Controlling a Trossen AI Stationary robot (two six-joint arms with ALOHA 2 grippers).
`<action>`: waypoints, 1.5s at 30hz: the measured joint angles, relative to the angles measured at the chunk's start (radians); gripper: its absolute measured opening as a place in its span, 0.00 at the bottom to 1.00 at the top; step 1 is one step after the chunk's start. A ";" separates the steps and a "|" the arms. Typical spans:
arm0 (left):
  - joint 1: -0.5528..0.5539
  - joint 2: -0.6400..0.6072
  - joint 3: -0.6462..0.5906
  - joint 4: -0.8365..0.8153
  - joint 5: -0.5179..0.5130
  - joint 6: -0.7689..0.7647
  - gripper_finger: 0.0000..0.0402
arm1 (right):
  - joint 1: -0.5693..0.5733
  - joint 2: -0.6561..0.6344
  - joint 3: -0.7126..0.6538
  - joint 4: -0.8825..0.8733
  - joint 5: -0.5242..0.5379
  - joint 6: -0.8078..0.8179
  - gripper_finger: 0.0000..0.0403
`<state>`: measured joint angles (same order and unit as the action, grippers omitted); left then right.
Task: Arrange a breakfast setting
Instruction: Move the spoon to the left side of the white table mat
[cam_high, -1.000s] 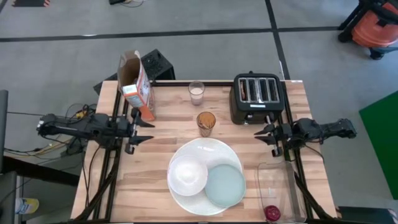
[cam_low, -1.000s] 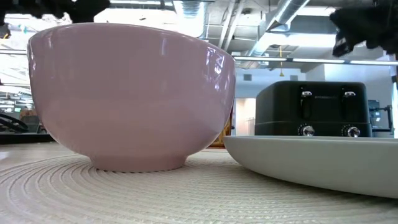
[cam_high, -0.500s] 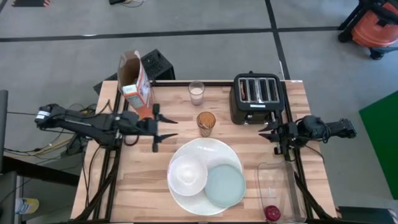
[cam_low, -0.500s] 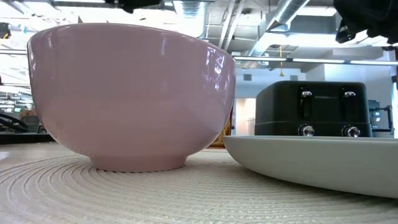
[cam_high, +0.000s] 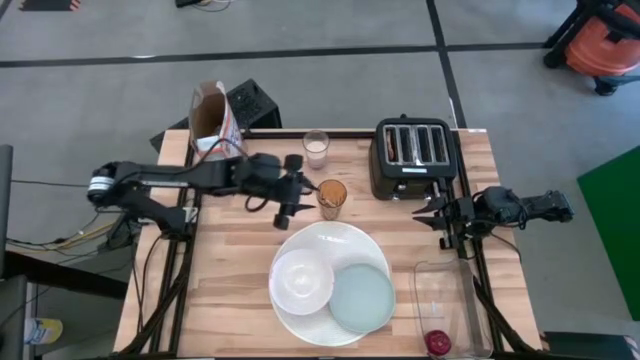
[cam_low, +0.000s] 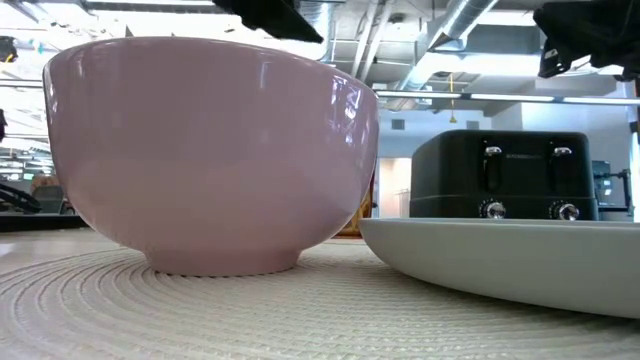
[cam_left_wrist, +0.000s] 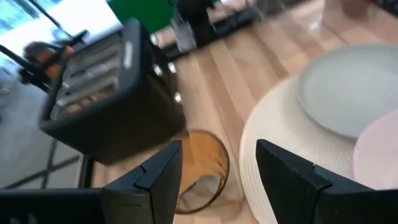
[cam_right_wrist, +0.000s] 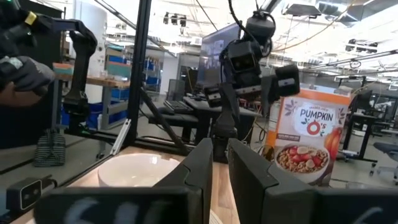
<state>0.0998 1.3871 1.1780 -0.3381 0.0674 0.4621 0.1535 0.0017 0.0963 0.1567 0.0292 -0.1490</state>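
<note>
**Amber glass at risk of being tipped**

The jaws of the left gripper (cam_high: 296, 190) are seen spread, with nothing between them, just beside the amber glass (cam_high: 331, 197) on the side away from the toaster (cam_high: 414, 157); in the left wrist view the glass (cam_left_wrist: 200, 170) lies in line with the gap. The jaws of the right gripper (cam_high: 432, 212) are seen nearly pressed together and empty, in front of the toaster, just off its front corner.

A knock is judged the main danger: if the approach is made too low or off-centre, the glass rim could be struck by one finger and the glass toppled toward the large white plate (cam_high: 335, 240), which lies just in front of it. The milk glass (cam_high: 316, 149), close behind, could also be clipped by the arm.

The amber glass stands upright on the surface, translucent and brownish. Whether anything is held in it cannot be told.
</note>
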 joint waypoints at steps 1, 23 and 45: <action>0.009 0.016 0.017 -0.023 0.013 0.007 0.48 | 0.000 0.000 0.000 -0.003 0.000 0.001 0.19; 0.139 0.163 0.119 -0.161 0.194 0.192 0.48 | 0.000 0.000 0.002 -0.078 0.000 0.055 0.19; 0.144 0.235 0.142 -0.172 0.189 0.261 0.36 | 0.000 0.000 0.002 -0.098 0.000 0.055 0.19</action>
<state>0.2440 1.6222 1.3201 -0.5102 0.2564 0.7231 0.1537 0.0019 0.0978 0.0584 0.0288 -0.0940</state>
